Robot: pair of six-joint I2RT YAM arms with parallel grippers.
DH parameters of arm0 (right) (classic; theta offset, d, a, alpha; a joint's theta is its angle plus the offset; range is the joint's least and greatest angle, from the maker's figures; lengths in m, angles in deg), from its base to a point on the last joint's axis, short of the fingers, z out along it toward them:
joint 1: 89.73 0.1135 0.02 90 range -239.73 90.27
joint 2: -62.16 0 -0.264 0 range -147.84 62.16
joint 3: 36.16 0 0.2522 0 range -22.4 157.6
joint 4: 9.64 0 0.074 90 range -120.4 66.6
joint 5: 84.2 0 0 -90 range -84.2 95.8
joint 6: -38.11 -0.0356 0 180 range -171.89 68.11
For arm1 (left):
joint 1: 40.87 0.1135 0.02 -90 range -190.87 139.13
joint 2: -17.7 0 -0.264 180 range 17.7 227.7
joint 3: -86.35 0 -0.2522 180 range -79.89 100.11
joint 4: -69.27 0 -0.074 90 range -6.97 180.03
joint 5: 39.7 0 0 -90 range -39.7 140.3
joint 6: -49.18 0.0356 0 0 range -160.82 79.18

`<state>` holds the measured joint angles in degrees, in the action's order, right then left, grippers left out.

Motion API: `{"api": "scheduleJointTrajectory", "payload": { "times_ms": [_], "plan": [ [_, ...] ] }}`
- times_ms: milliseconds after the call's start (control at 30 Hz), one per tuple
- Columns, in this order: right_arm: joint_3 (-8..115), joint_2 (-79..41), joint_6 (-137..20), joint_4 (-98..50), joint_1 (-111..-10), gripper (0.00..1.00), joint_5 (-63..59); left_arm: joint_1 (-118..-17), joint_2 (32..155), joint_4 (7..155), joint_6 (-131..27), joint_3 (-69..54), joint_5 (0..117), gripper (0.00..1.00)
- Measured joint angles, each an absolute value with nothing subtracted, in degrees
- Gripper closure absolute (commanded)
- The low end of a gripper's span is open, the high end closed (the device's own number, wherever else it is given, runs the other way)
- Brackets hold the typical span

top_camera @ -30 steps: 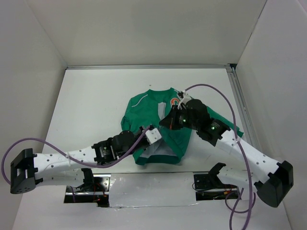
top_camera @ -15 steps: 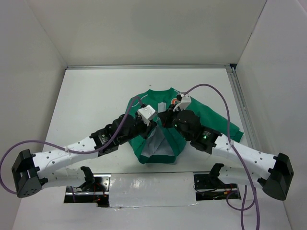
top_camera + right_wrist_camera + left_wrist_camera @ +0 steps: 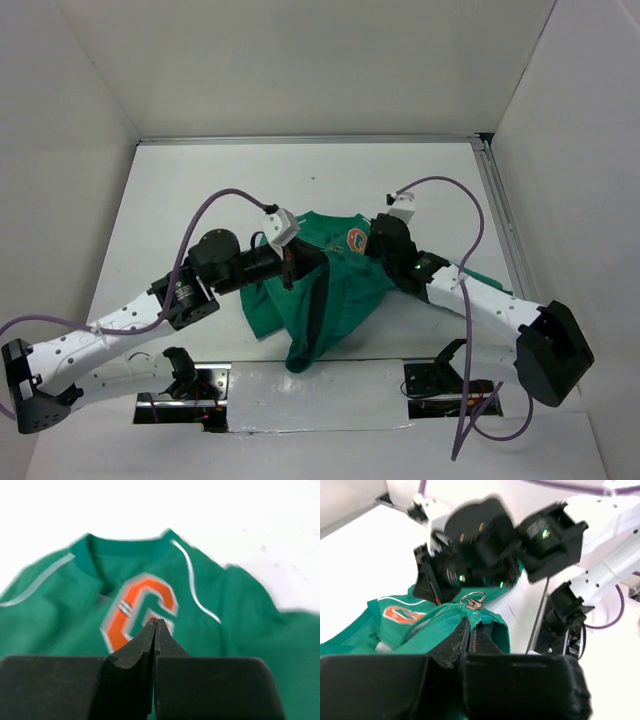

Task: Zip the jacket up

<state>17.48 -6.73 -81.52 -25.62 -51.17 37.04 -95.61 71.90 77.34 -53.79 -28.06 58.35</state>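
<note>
Jacket (image 3: 350,285): green, lay bunched mid-table (image 3: 200,190) between both arms. Left gripper (image 3: 470,625): jaws clamped on the jacket's cloth just below the ring-shaped zip pull (image 3: 473,600). Right gripper (image 3: 156,625): jaws together at the orange G patch (image 3: 140,612); whether cloth was caught could not be told. Step in hand, likely: steadying the front for zipping. Next move called for gripping the pull itself and drawing it toward the collar, cloth held taut.

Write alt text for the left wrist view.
The left gripper, shut, pinches the small green zip jacket, with the silver ring zipper pull just beyond its fingertips. The right arm, black with green lights, fills the background; an orange chest patch shows at left.
</note>
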Motion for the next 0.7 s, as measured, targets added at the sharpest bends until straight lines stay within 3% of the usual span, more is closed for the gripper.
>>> {"api": "scheduleJointTrajectory", "payload": {
  "times_ms": [67,167,300,333,433,700],
  "plan": [
    [17.48,-4.67,-80.27,-25.51,-51.86,1.00,32.98,-95.24,72.60,77.38,-53.88,-28.08,59.16,1.00],
    [17.59,-0.78,-79.20,-25.75,-52.45,0.45,26.68,-94.49,73.87,75.17,-52.74,-29.87,59.45,1.00],
    [18.73,2.52,-78.55,-27.13,-54.18,0.37,16.43,-91.85,75.09,71.26,-49.40,-35.18,61.30,1.00],
    [19.01,2.96,-79.14,-27.46,-55.06,0.28,13.87,-90.56,75.61,70.72,-48.30,-36.23,62.48,1.00],
    [19.16,5.06,-82.46,-28.72,-59.80,0.20,3.78,-85.88,76.77,68.33,-45.64,-39.38,67.14,1.00],
    [19.16,5.25,-95.79,-27.65,-67.34,0.21,-21.71,-82.43,82.06,59.70,-41.07,-42.61,71.82,1.00]
  ]
}}
